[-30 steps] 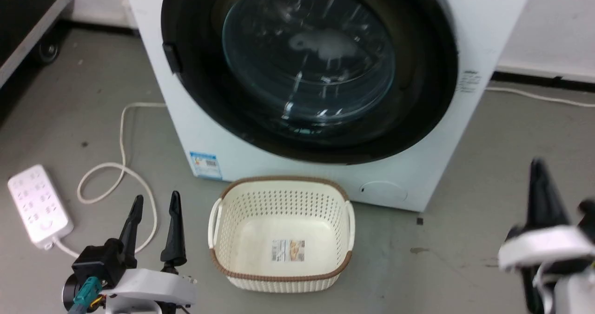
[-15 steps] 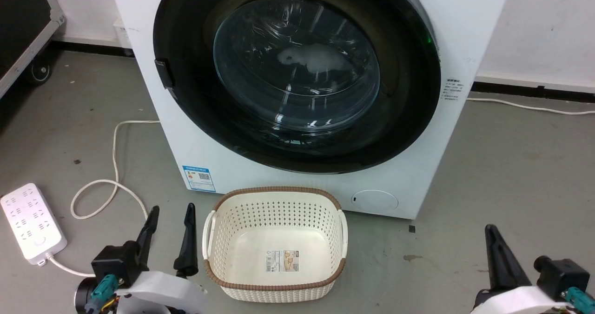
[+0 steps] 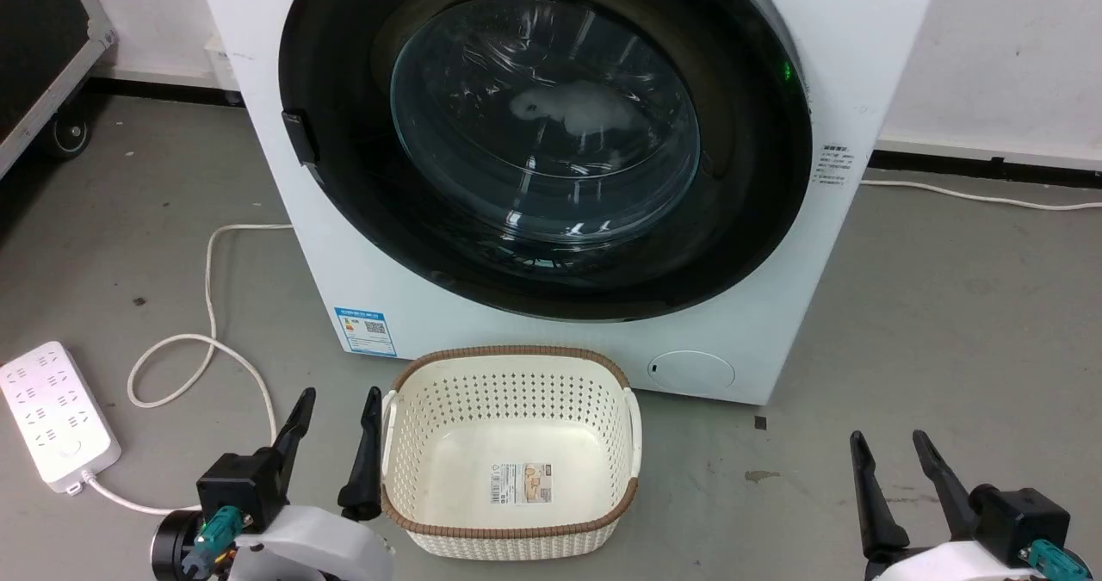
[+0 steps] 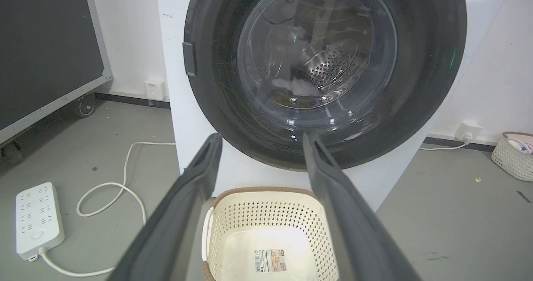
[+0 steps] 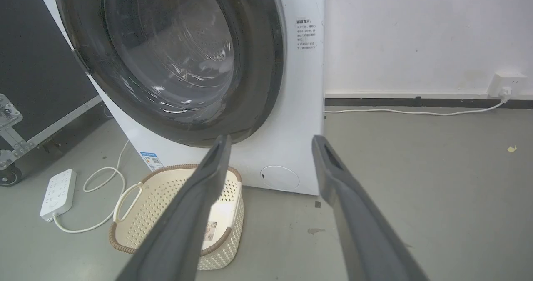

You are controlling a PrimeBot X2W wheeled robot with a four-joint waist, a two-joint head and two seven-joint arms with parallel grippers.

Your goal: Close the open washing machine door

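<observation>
Against the washing machine [image 3: 422,327], door [image 3: 758,176] (closed).

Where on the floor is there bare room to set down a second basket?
Bare floor lies right of the basket, between the washing machine and the right gripper. The left is crowded: power strip, looped cable, left gripper.

Showing plain white across the washing machine [image 3: 848,64], glossy black around the door [image 3: 542,133] with clear glass at its middle. Showing cream pierced by rows of small holes on the basket [image 3: 508,390], brown braid along its rim. Showing blue on the label [image 3: 366,331], mottled grey over the floor [image 3: 947,323].
</observation>
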